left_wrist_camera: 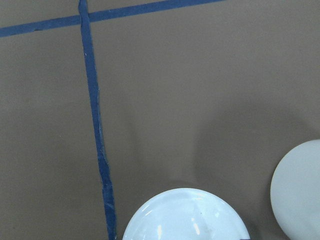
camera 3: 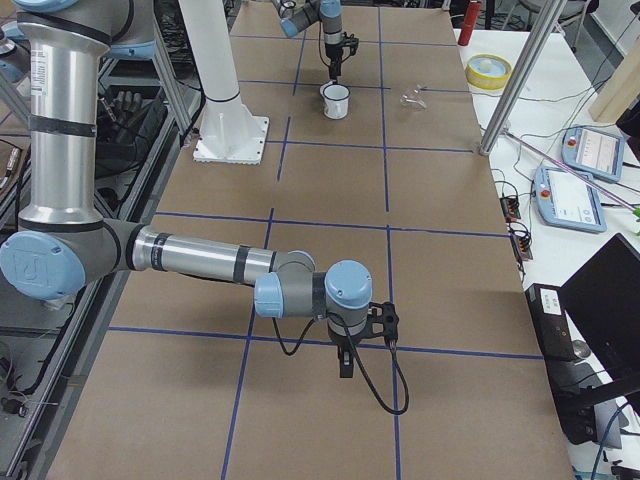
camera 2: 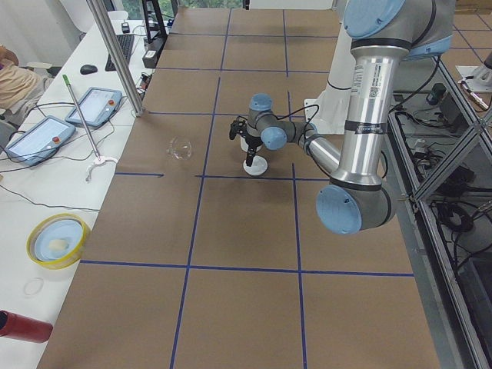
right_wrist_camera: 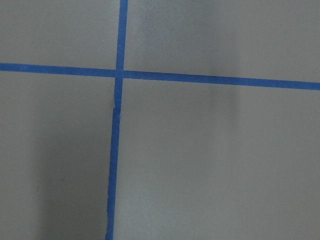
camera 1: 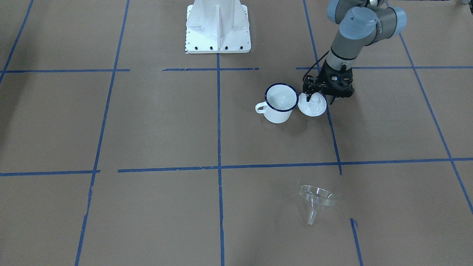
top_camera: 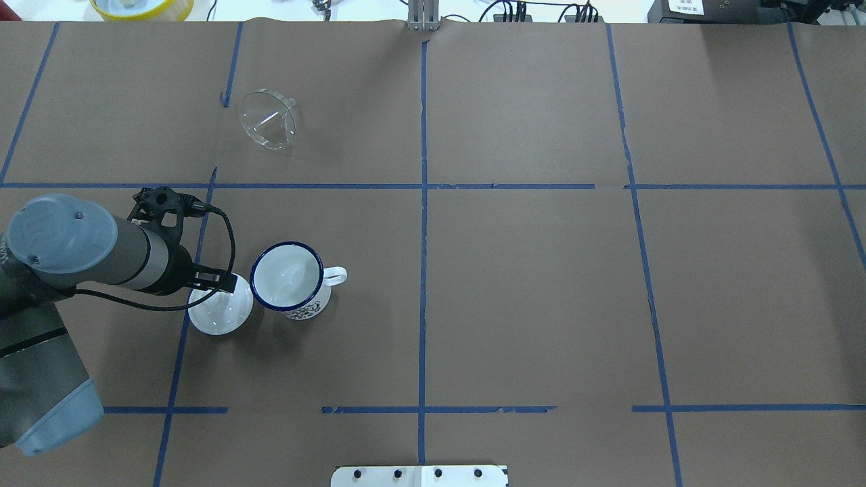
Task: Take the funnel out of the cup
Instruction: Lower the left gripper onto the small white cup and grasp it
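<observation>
The clear funnel lies on its side on the brown table, far from the cup, also in the overhead view. The white cup with a dark blue rim stands upright and holds nothing. My left gripper hangs low over a white domed lid that touches the cup's side. Its jaws look open on either side of the lid's knob. My right gripper shows only in the exterior right view, far from the cup, and I cannot tell its state.
The robot's white base plate stands at the table's robot side. Blue tape lines mark the brown paper into squares. A yellow bowl and tablets lie on the side bench beyond the table edge.
</observation>
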Available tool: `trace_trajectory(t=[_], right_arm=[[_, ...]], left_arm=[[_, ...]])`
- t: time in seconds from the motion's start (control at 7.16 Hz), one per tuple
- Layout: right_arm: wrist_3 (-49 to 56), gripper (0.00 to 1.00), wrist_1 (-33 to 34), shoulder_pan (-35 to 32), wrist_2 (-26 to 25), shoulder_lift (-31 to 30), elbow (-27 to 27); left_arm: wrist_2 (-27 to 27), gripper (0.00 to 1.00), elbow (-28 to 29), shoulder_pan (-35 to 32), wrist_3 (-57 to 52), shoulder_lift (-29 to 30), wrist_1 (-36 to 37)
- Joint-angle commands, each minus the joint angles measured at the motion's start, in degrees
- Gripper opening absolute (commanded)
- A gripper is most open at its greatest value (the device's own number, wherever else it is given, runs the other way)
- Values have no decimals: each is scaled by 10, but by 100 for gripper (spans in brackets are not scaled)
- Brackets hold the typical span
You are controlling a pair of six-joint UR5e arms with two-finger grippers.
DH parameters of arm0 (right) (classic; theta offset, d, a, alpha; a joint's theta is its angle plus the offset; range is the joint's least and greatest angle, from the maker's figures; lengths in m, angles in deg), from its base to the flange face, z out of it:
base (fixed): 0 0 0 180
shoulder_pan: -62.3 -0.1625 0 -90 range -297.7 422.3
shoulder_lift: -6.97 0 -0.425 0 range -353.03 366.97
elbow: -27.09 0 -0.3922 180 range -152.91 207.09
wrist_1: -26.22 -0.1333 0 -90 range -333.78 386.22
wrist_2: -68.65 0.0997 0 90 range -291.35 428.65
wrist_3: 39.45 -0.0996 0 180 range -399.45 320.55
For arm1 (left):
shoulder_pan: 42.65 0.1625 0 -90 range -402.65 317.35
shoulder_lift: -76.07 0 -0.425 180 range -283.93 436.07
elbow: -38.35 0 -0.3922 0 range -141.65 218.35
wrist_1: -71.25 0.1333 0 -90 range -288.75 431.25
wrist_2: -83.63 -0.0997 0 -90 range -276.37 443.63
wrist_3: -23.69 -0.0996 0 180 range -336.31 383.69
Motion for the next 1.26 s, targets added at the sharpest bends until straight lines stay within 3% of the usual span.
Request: trace_trajectory(t=[0.0, 0.7, 1.12], right_arm=[[0, 100, 0, 0, 0, 0, 0], [0, 100, 0, 0, 0, 0, 0], [0, 100, 0, 0, 0, 0, 0]], left_arm=[[1, 80, 1, 6, 0, 0, 0], [2, 76, 0, 18, 1, 0, 0], [2, 43, -2, 17, 0, 0, 0]])
